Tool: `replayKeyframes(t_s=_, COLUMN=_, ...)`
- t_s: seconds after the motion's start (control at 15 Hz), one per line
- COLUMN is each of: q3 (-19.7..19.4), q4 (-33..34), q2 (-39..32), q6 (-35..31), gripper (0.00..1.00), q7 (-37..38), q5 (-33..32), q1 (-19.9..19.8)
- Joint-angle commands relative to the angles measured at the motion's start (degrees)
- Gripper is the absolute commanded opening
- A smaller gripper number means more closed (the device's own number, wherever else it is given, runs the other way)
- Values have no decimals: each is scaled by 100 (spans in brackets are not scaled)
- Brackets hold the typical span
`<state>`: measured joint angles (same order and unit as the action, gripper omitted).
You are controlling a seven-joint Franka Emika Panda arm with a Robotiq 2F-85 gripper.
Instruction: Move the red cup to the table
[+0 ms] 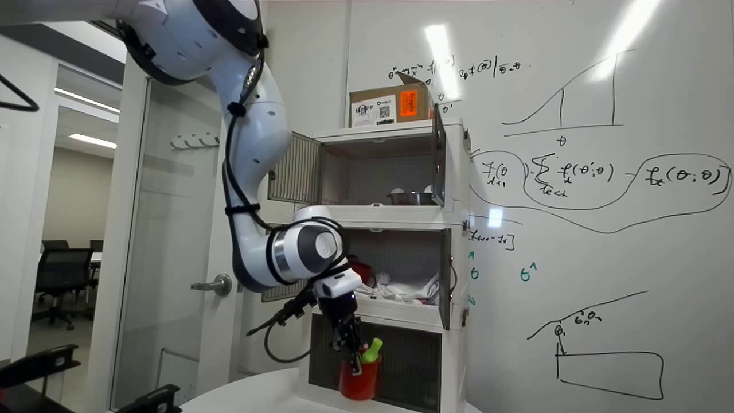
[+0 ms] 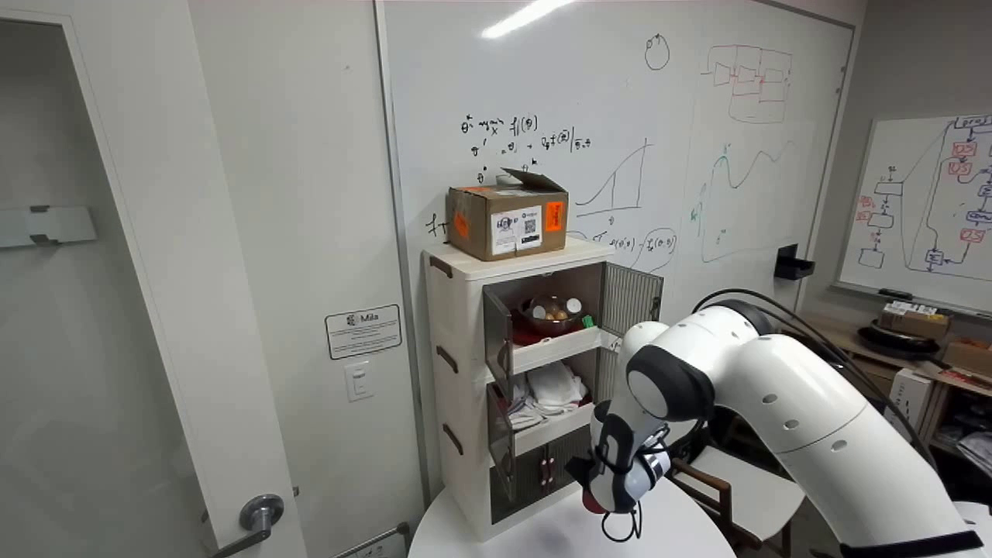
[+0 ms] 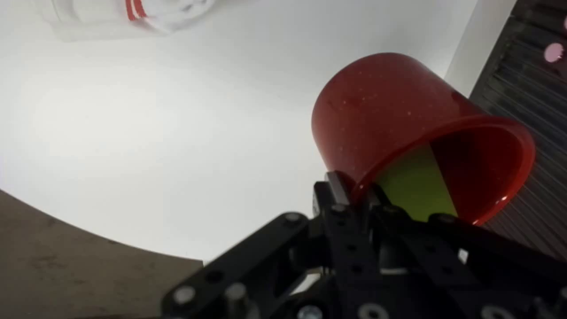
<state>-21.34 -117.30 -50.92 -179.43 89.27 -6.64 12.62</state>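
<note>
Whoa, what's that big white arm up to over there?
A white, jointed robot arm is gripping a glossy round red cup by its rim with its black claw. A bright green object sticks out of the cup. It is over a white, round-edged table, in front of a tall white cabinet; whether it touches the table is unclear.

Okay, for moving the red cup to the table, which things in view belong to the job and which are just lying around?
Part of the job:
Red cup
Claw, gripping the cup's rim
Table, the destination

Just lying around:
Cardboard box, atop the cabinet
Bowl, inside the cabinet
White cloths, one compartment lower
Green item, though inside the cup
</note>
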Motion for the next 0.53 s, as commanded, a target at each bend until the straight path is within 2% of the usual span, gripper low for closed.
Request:
replayKeyframes(t_s=0.0, q3=828, q4=765, q2=-471, q6=593, gripper=2, q7=-744, q5=762, q1=-698)
replayKeyframes(t_s=0.13, q3=1291, q4=1093, q2=-666, q6=1054, gripper=2, q7=-1136, q5=1033, q1=-1070)
replayKeyframes(t_s=0.2, q3=1397, q4=1275, q2=-811, q6=1247, gripper=2, q7=-1259, q5=1160, q1=-1145)
replayKeyframes(t_s=0.33, q3=1376, q4=1606, q2=-1115, q6=1510, gripper=2, q7=-1380, q5=1335, q1=-1137)
replayKeyframes(t_s=0.47, q3=1122, q4=1891, q2=-1473, q6=1477, gripper=2, q7=-1306, q5=1397, q1=-942)
